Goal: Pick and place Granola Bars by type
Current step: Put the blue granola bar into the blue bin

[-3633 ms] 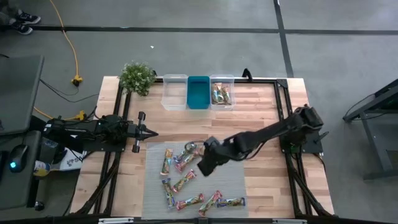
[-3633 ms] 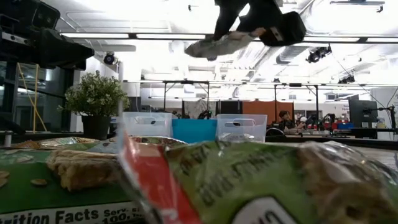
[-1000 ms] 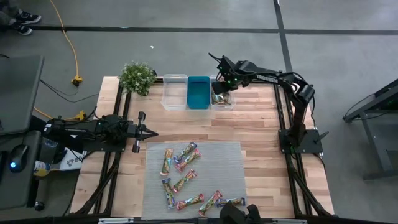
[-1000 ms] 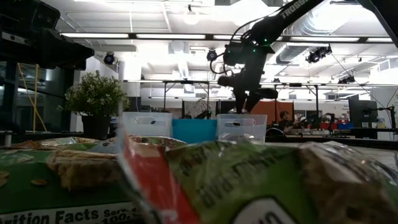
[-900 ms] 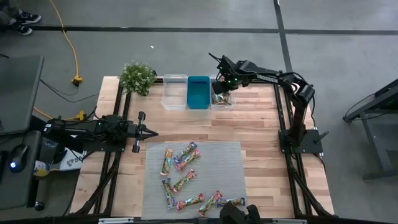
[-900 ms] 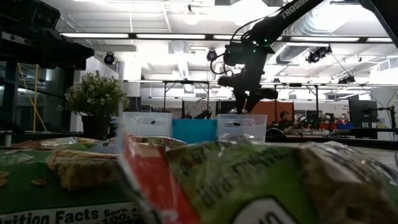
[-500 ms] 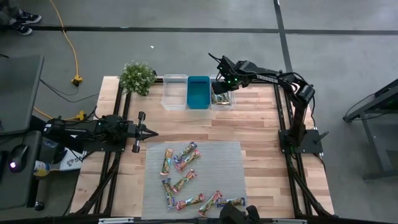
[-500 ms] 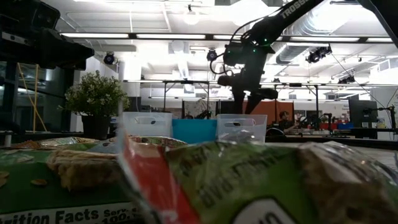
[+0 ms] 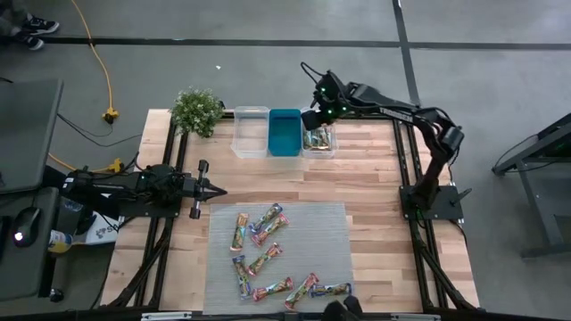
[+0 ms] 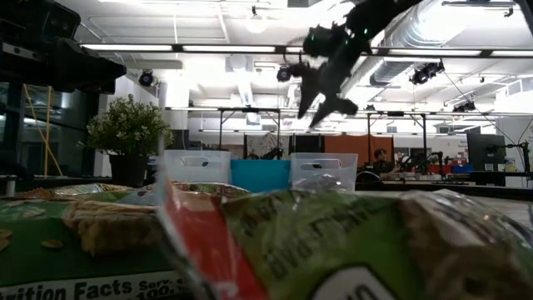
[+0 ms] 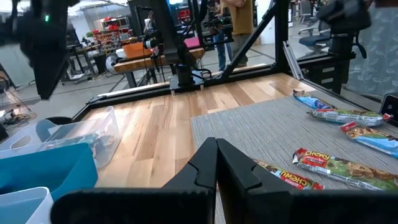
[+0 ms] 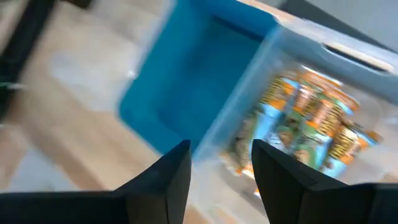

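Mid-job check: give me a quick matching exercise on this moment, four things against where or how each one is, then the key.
Things:
1. teal bin
2. right clear bin
3. right gripper
4. left gripper

States:
A. fingers shut, waiting at the table's left side
B. fingers open, nothing between them, above the bins
C. holds orange and blue bars
D. nothing inside, stands between two clear bins

Pairs: 1-D, 2-C, 3-B, 4-A
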Controlling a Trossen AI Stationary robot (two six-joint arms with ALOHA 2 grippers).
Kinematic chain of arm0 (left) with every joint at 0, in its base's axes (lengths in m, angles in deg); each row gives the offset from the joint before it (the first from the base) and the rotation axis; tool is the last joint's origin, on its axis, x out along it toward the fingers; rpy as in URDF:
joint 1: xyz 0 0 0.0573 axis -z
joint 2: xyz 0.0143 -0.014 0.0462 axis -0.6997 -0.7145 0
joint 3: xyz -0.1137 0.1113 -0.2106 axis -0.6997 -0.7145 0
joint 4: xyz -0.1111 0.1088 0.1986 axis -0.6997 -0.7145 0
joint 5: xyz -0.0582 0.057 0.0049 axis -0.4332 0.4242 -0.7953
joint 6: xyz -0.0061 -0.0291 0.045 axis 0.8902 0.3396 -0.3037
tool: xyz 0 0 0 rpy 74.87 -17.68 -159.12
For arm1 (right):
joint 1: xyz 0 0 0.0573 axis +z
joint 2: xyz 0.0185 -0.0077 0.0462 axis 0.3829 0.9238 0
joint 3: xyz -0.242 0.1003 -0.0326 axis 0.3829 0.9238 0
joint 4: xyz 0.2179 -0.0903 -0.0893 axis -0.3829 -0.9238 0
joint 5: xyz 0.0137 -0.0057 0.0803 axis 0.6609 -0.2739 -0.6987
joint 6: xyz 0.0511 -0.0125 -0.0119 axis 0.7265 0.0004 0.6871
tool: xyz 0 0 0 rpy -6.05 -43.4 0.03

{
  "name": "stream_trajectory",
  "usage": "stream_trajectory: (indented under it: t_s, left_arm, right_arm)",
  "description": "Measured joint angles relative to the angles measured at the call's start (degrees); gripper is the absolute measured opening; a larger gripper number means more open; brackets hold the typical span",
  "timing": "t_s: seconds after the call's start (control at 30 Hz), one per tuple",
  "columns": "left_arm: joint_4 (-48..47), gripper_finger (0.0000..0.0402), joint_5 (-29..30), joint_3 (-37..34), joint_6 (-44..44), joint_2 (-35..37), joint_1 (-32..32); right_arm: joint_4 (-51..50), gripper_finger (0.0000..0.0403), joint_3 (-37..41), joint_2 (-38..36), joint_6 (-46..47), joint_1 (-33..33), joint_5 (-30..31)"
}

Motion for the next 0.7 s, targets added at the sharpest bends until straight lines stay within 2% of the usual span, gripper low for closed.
stream_trajectory:
  t_s: [0.3, 0.7]
  left_arm:
    - [0.0, 0.0001, 0.0, 0.0, 0.0, 0.0, 0.0]
    - [0.0, 0.0001, 0.0, 0.0, 0.0, 0.0, 0.0]
  right_arm:
    - [4.0, 0.0151, 0.0, -6.1, -4.1, 8.2, -1.7]
    - [8.0, 0.0154, 0.0, -6.9, -4.2, 23.8, -2.8]
